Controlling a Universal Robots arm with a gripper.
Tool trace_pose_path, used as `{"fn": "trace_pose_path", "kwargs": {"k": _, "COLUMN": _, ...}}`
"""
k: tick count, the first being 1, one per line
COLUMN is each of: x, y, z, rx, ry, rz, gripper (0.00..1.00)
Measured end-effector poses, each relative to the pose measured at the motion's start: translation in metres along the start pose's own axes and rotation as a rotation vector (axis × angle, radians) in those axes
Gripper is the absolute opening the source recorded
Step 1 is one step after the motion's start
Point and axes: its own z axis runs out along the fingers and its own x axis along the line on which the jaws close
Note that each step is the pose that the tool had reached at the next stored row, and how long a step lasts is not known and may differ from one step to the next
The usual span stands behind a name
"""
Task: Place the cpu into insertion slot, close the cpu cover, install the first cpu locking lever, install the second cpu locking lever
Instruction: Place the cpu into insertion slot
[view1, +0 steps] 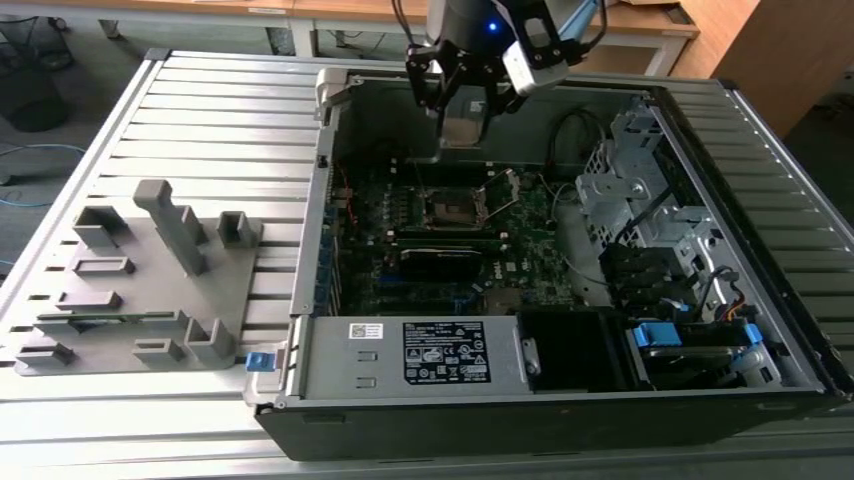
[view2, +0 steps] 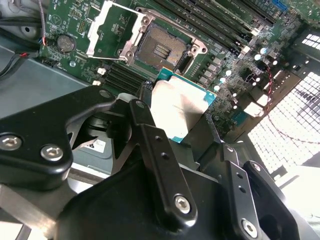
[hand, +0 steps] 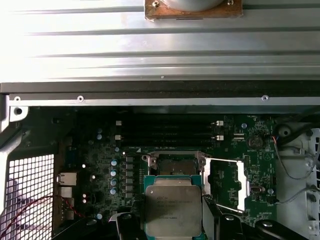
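Note:
My gripper (view1: 461, 125) hangs inside the open computer case, shut on the cpu (view2: 180, 107), a flat square chip with a dull silver top and a green edge. In both wrist views the black fingers (hand: 212, 215) press on two opposite edges of the cpu (hand: 172, 210). The insertion slot (view2: 162, 47) lies bare on the motherboard, its pin field uncovered, a short way below and beyond the held chip. The cpu cover (view2: 112, 30), a silvery frame, stands swung open beside the insertion slot (hand: 175, 164). In the exterior view the insertion slot (view1: 451, 207) sits under the gripper.
A labelled power supply box (view1: 427, 355) fills the case's near edge. Memory modules (view2: 210, 20) run alongside the socket. Metal drive cages (view1: 641, 200) and cables crowd the exterior view's right. A grey fixture plate (view1: 134, 280) with blocks rests on the slatted table.

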Motion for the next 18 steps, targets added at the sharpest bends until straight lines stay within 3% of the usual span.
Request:
{"fn": "trace_pose_path", "kwargs": {"k": 8, "x": -0.0001, "y": -0.0007, "z": 0.0090, "rx": 0.0019, "ry": -0.0008, "rz": 0.000, "gripper": 0.54}}
{"fn": "trace_pose_path", "kwargs": {"k": 18, "x": -0.0002, "y": -0.0010, "z": 0.0127, "rx": 0.0021, "ry": -0.0008, "rz": 0.000, "gripper": 0.54}}
